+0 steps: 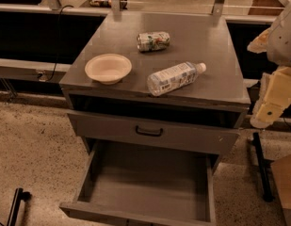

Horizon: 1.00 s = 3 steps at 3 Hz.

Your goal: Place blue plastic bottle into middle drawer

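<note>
Item: blue plastic bottle (175,78).
Location: laid on its side on the grey surface (201,36), near the front edge, cap pointed right and rearward. A cream bowl (108,68) is set to its left and a crushed can (153,41) behind it, both apart from it.
Handling: judged light, thin-walled, smooth and prone to rolling. Hold is best taken across the labelled mid-body, with the squeeze kept modest.
Destination: middle drawer (149,182), standing open below.
Gripper (270,105): seen at the right frame edge beside the cabinet, well apart from the bottle. It is open.
Obscured: the bottle's contents cannot be discerned, and the drawer's front is cut off by the frame.
</note>
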Motion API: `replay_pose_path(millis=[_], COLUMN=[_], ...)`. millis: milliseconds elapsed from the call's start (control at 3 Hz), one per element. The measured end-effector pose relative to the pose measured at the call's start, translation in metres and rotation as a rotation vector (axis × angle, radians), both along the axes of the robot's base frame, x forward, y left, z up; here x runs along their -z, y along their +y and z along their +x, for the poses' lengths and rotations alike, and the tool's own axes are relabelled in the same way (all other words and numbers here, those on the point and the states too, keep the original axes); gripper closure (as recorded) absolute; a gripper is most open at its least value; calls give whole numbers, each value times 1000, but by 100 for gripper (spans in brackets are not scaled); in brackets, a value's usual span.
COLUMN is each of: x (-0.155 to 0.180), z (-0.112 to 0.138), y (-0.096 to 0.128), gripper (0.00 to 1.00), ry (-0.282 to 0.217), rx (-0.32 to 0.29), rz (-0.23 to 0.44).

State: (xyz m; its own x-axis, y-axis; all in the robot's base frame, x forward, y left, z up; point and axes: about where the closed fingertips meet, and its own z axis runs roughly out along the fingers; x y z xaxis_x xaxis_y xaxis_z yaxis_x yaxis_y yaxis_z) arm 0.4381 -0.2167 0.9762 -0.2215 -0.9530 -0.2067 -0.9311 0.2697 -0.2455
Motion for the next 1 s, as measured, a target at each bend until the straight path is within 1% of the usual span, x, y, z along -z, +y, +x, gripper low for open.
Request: replay_pose_path(millis=[333,667,1000], x=[0,12,43], z=[0,24,70], y=[0,6,30], gripper=[0,0,0], ry=[0,2,30], rx=[0,-93,-268], rz=[0,-13,-7])
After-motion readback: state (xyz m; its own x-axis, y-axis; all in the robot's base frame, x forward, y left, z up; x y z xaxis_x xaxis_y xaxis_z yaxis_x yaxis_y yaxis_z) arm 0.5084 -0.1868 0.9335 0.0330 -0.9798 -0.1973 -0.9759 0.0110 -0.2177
